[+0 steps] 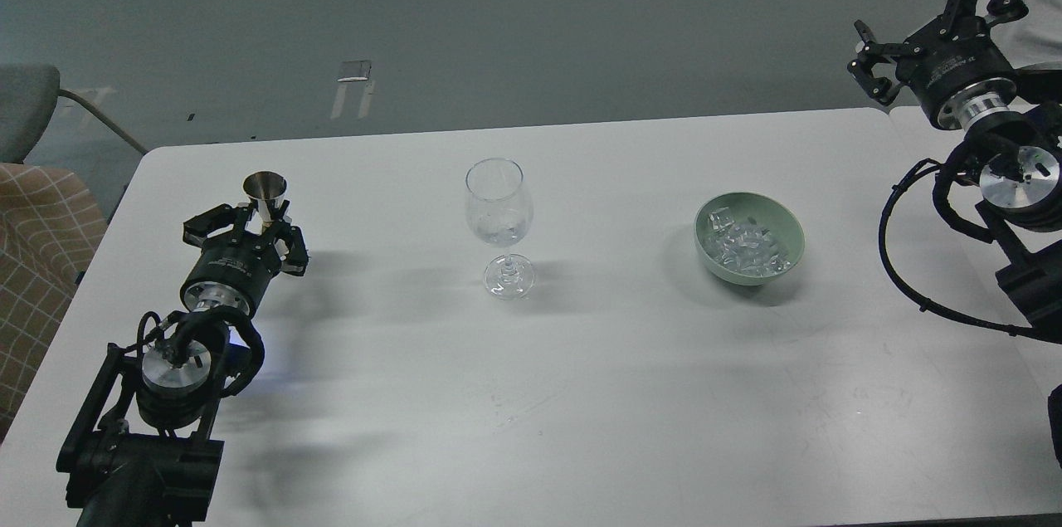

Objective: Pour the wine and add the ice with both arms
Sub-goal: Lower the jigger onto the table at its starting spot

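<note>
Even overhead light, soft shadows on table (581, 394); sharp focus

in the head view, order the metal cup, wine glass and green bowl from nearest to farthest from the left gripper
1. Small shiny metal cone-shaped cup: held at the left gripper, at the table's left side.
2. Clear stemmed wine glass: upright near the table's middle.
3. Pale green round bowl holding clear ice cubes: farthest, on the right.

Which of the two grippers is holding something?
The left gripper: it grips a small metal cone-shaped cup. The right gripper is open and empty, raised beyond the table.
</note>
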Robot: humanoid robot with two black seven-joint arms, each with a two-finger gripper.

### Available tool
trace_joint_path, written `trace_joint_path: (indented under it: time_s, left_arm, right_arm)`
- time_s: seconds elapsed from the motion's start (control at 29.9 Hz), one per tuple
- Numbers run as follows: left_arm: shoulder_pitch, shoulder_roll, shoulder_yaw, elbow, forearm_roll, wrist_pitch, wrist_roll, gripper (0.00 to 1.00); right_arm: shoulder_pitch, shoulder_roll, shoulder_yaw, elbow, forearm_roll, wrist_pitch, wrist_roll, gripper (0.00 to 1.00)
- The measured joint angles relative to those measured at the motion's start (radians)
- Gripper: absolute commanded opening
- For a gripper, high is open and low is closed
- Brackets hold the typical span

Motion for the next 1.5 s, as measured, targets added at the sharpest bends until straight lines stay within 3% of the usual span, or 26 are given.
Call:
trace_joint_path:
  time_s: [0.8, 1.5]
  left_arm:
    - [0.0, -0.001, 0.002, 0.004, 0.0, 0.0, -0.002, 0.44]
    - [-0.005, -0.003, 0.001, -0.001, 0.002, 0.0, -0.001, 0.58]
  right_arm:
    - [0.0, 0.001, 0.0, 0.0, 0.0, 0.0, 0.001, 1.0]
    - [-0.006, 0.001, 0.0, 0.0, 0.0, 0.0, 0.001, 1.0]
